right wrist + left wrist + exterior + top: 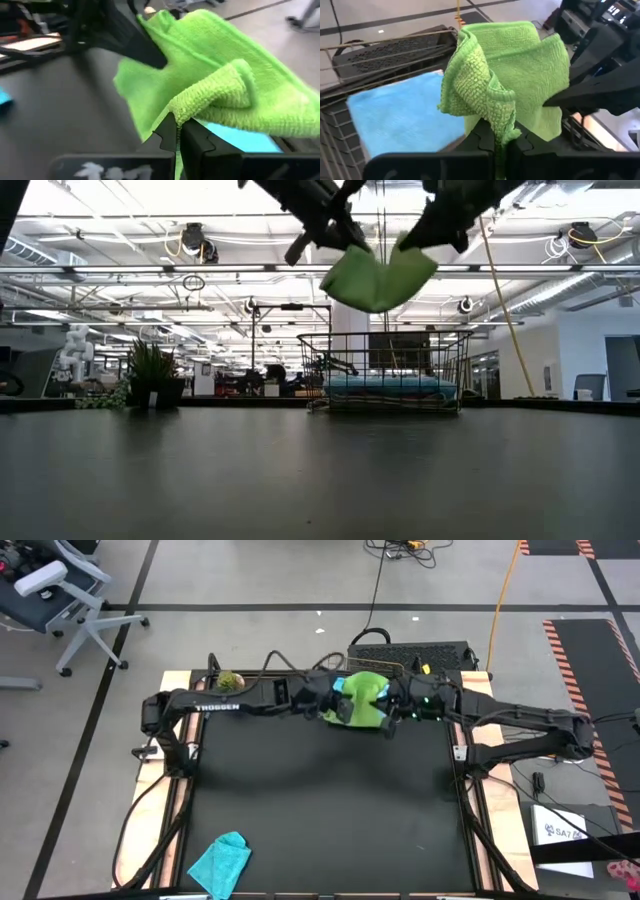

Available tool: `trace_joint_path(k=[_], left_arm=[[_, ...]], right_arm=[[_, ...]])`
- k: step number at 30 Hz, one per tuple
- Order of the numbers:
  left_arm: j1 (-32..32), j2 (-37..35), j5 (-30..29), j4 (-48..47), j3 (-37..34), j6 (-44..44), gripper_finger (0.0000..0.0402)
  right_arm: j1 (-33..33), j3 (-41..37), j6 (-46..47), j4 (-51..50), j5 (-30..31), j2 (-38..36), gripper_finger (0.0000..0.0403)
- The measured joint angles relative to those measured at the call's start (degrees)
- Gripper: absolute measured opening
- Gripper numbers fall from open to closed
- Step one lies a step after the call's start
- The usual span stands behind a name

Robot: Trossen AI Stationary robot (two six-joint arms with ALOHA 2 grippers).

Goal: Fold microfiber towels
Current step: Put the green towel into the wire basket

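Left gripper [501, 145]: clamped on one edge of the lime towel [362, 700], raised above the table's [320, 800] far edge.
Right gripper [177, 137]: clamped on the opposite edge of the lime towel, at the same height.
Lime towel: hangs folded between both grippers, clear of the table, above the basket [385, 370].
Blue towel [405, 117]: lies flat in the basket.
Teal towel [220, 862]: crumpled at the table's near left corner.
Plant [229, 681]: far left edge.
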Motion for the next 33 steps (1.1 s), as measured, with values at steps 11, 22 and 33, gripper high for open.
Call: trace_joint_path(k=[11,22,33], left_arm=[[8.71,-0.01,4.54,0.22,0.0,2.31,0.0011],[13.1,10.09,16.09,8.49,-0.57,2.3,0.0017],[17.0,15.03,20.1,9.22,-0.61,3.65,0.002]], right_arm=[[-13.62,0.0,-6.76,-0.53,-0.44,2.8,0.0],[-18.67,0.0,-4.96,-0.89,-3.18,7.99,0.0],[-19.0,-7.27,-1.13,1.55,-3.03,16.78,0.0]])
